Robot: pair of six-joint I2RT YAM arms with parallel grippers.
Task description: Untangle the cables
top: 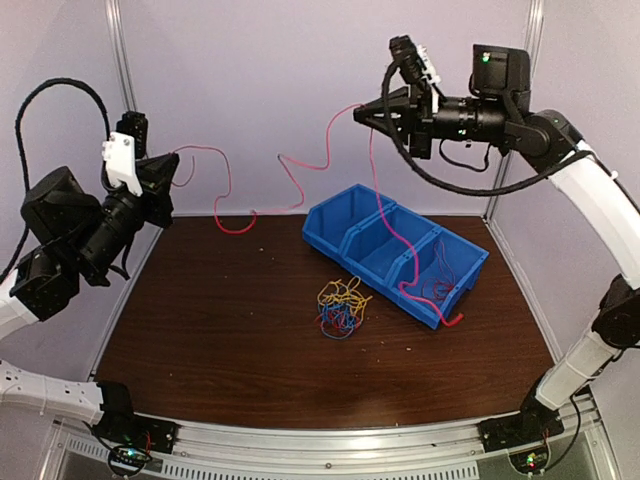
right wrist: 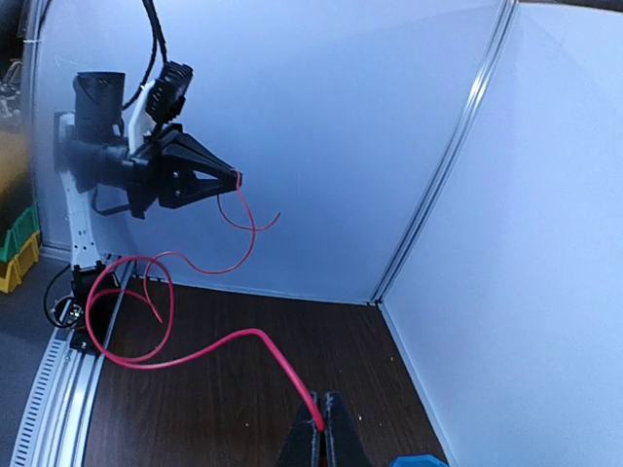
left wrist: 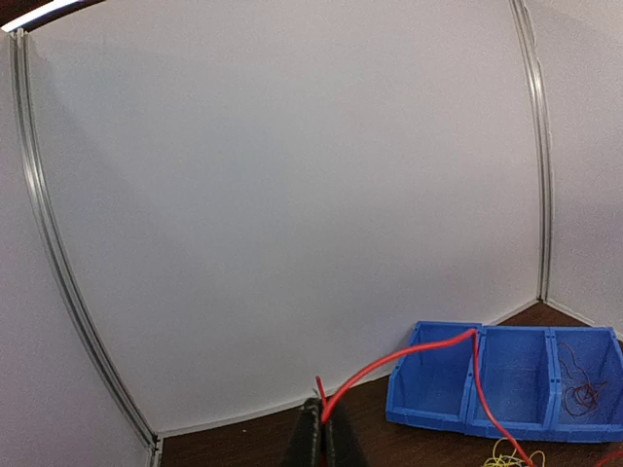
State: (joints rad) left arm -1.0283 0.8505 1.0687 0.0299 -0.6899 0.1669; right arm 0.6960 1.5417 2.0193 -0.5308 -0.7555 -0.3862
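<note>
**Two arms hold one red cable aloft while the knot of loops lies below**

Mid-surface, the tangled cables, in yellow, blue, red and orange, lie in a small heap just in front of a blue three-compartment bin. A few thin dark-red strands lie in the bin's right-hand compartment. Beyond and above, the left arm and right arm are held high near the back wall, each with its jaws clenched on the same red cable. The cable hangs slack in waves between them and dips low by the wall. Its other stretch drops from the right arm's jaws across the bin, ending on the surface at the bin's front.
</note>
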